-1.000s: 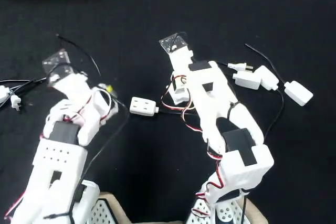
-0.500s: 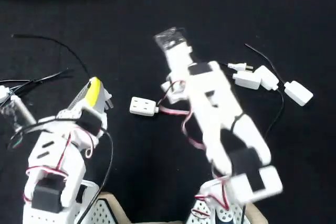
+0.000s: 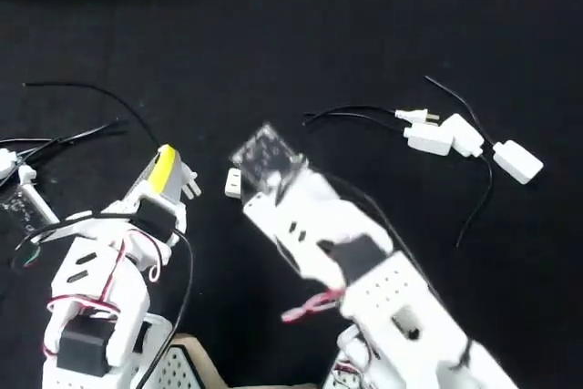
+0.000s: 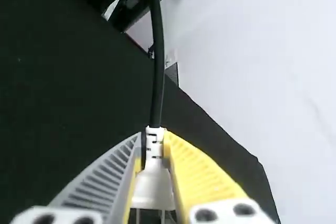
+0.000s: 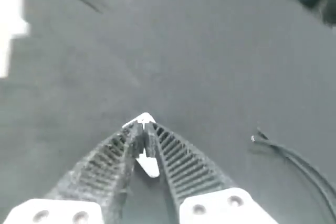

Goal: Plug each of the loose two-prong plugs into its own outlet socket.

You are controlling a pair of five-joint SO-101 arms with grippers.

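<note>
Table (image 3: 364, 34): black cloth under everything.
Right gripper (image 5: 144, 121): clenched, tips meeting; its arm covers part of the socket (image 3: 231, 183).
Left gripper (image 4: 153, 137): grasping the held plug (image 4: 152, 179) — white, with a black cord (image 4: 156, 51); we place it near the socket, on its left.
Loose plug (image 3: 414, 116): white, prongs bare — well right of the socket, beside three white blocks (image 3: 428, 139).

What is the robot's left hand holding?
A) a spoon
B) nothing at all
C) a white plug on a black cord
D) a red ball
C: in the left wrist view, the left hand is shut on a white two-prong plug, and its black cord runs out past the fingertips.
</note>
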